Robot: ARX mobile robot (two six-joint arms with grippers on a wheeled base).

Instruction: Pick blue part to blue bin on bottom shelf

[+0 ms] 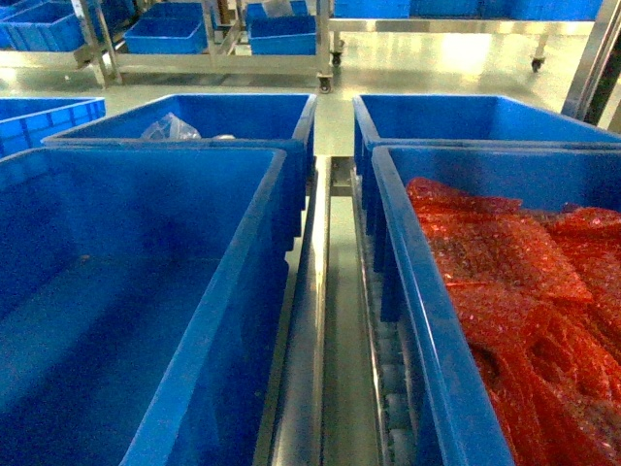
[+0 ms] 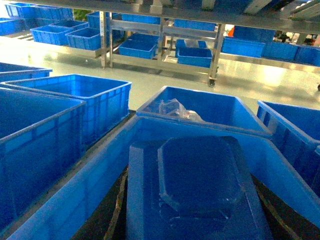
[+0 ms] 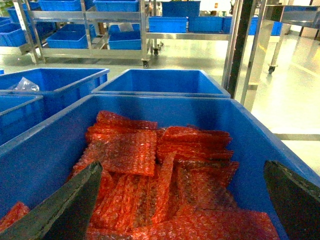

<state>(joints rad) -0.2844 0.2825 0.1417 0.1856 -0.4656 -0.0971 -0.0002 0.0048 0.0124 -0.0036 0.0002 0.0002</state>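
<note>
Jaws of the right gripper [image 3: 182, 200] stand spread wide over red bubble-wrap bags [image 3: 165, 170] in the near-right blue plastic bin [image 1: 427, 320]. Left gripper's jaws — cannot tell — hold a moulded blue plastic part [image 2: 195, 190] above the near-left blue bin [image 1: 228, 291] on the stainless bottom shelf [image 1: 325, 320].
</note>
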